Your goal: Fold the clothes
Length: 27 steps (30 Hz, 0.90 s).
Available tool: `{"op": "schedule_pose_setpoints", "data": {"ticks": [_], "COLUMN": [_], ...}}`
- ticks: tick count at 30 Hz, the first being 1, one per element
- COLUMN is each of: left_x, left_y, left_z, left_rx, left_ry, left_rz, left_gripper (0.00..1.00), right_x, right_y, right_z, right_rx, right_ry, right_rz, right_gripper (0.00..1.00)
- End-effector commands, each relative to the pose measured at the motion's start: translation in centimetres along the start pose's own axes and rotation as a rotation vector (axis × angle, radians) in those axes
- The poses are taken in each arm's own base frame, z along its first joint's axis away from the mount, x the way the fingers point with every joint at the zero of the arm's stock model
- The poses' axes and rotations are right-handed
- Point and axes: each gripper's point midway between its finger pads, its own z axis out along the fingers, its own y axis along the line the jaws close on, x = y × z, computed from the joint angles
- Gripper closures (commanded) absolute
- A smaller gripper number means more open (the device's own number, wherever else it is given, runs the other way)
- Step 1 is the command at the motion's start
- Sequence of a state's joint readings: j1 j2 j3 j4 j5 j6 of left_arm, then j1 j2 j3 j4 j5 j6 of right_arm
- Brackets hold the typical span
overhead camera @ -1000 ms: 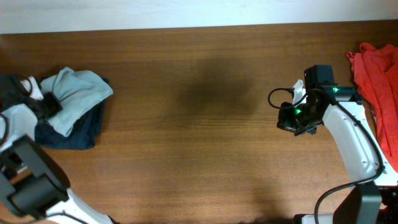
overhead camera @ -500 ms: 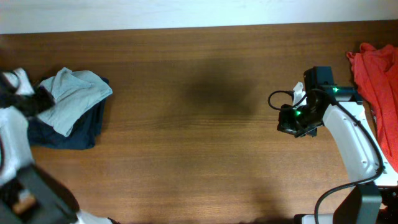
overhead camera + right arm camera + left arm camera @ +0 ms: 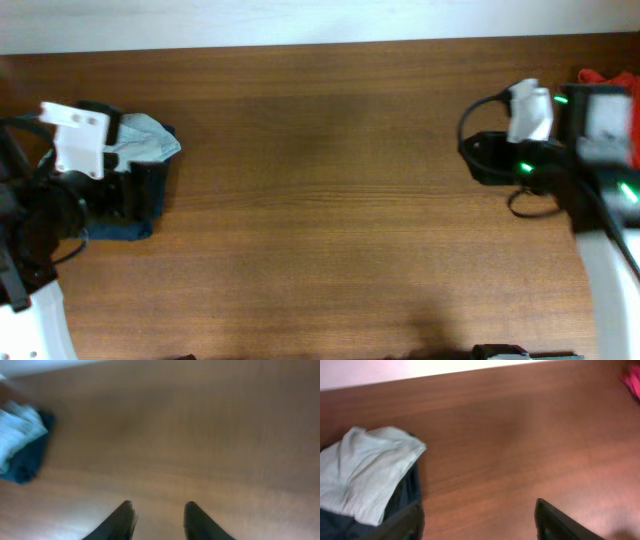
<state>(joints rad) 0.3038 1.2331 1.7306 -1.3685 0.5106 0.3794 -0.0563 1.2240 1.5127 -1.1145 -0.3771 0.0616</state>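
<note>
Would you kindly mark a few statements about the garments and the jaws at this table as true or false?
1. The pale grey-blue garment lies on top of the dark navy garment. True.
2. The left arm's jaws hold the pale garment. False: they stand open, holding nothing.
3. The red-orange garment lies at the table's far right, apart from the pile. True.
4. The right arm's jaws are clamped on the navy garment. False: they stand open over bare table.

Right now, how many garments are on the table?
3: a pale grey-blue garment lies on a dark navy garment at the left edge; a red garment shows at the right edge, mostly hidden.
</note>
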Motion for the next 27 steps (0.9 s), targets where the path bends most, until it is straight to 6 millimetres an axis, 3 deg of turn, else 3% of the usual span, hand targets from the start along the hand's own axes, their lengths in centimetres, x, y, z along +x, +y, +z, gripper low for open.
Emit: {"op": "schedule_pose_setpoints", "data": {"ticks": [1,3,7,12,25,27], "left_x": [-0.2,-0.1,-0.1,-0.1,-0.1,-0.1], "left_y": [-2.8,-3.0,-2.8,-2.7,-2.6,-2.6], "left_z": [-1.4,-1.4,-1.2,-0.9,-0.6,-0.7], "left_rx": [0.048,0.053,0.054,0.057,0.06,0.06], "left_ry": [-0.028,-0.024,-0.018,-0.013,-0.003,-0.004], "left_rz": [0.119,0.118,0.115,0.111,0.106,0.106], "left_gripper": [0.01,0.01,0.01,0.01,0.01,0.01], "right_x": [-1.5,-1.2,1.1,3.8,4.1,4.2], "right_y": [2.8,3.1,3.8,4.0,4.2,2.0], "right_z": [-6.3,-8.4,-10.9,-12.0,-11.7,-11.9], "right_rx": [-0.023,0.004,0.016,0.018,0.008,0.135], "right_ry": [-0.191,-0.246,-0.262,-0.221,-0.198,-0.209], "right_rz": [-0.108,-0.125,-0.129,-0.113,-0.119,-0.112], "right_gripper": [0.34,0.01,0.01,0.01,0.01,0.01]}}
